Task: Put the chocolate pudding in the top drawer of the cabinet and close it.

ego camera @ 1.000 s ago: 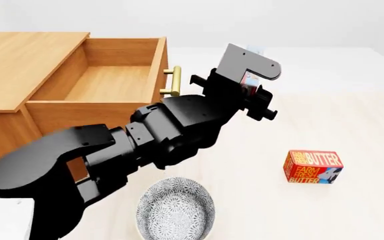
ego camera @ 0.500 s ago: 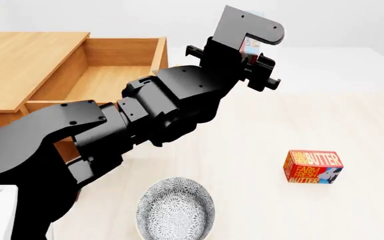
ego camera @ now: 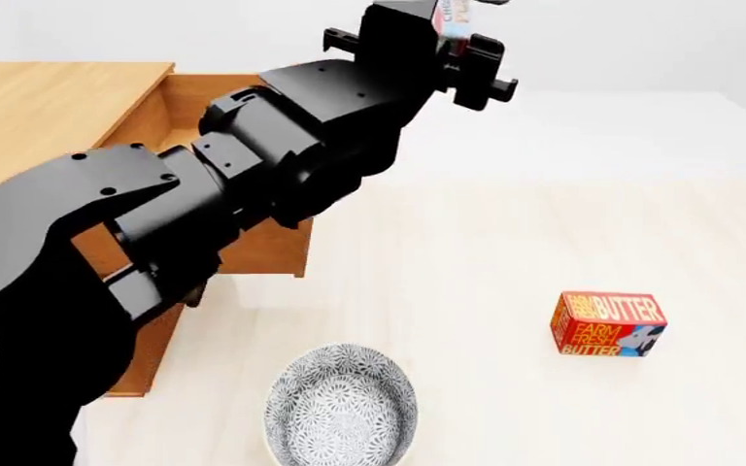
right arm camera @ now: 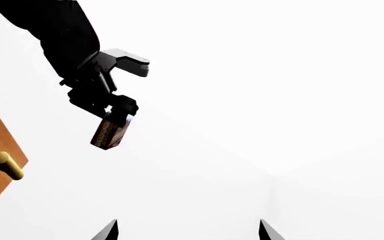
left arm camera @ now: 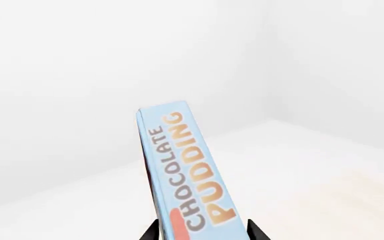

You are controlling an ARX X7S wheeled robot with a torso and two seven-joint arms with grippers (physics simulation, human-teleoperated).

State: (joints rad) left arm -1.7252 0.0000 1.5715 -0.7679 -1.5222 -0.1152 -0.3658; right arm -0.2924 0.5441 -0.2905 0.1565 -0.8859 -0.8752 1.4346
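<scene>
Light-blue chocolate pudding [left arm camera: 185, 175] (orange lettering)

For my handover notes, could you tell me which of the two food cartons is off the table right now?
The chocolate pudding carton, pale blue and slim, is clamped in the left gripper, raised high. The red-orange butter box sits on the table.

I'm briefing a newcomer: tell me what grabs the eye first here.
The black left arm fills the head view, its tool lifted high and clamping the thin light-blue chocolate pudding carton. Behind it the orange-brown wooden cabinet has its top drawer pulled open.
</scene>
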